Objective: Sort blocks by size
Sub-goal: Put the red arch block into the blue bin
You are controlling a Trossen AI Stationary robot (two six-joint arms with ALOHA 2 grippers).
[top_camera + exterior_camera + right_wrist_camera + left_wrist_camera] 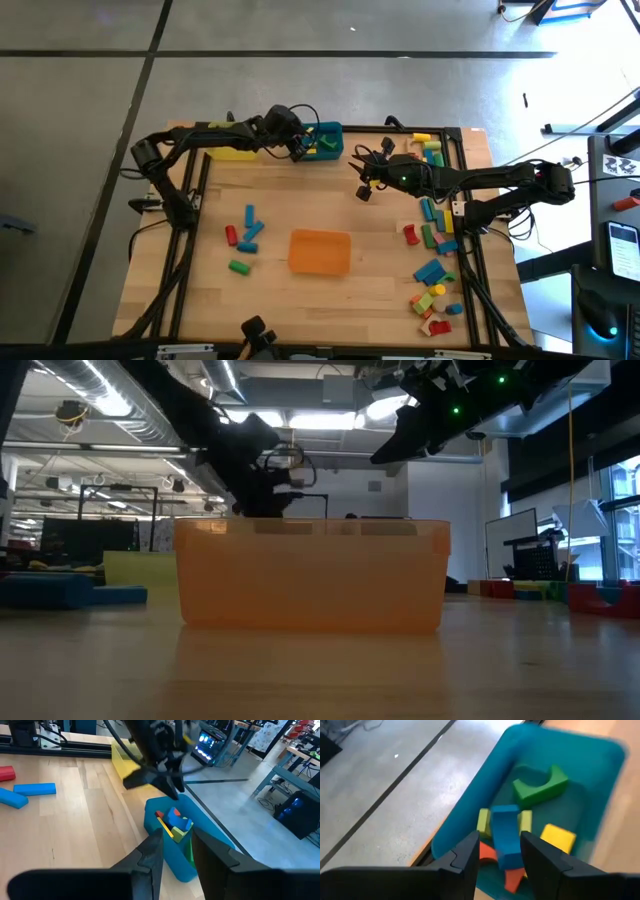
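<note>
Blocks: a blue block (506,836) sits free between my left gripper's (500,851) parted fingers, over the teal bin (470,815) holding green, yellow and orange pieces. Right gripper (364,188) hovers near that bin, finger state unclear. Orange bin (320,251) stands mid-table, well apart.

Coloured blocks (432,222) scattered; some apparently binned

Three bins: yellow bin (232,152), teal bin (326,141), orange bin (320,251), two arms, many scattered blocks (434,282)
</note>
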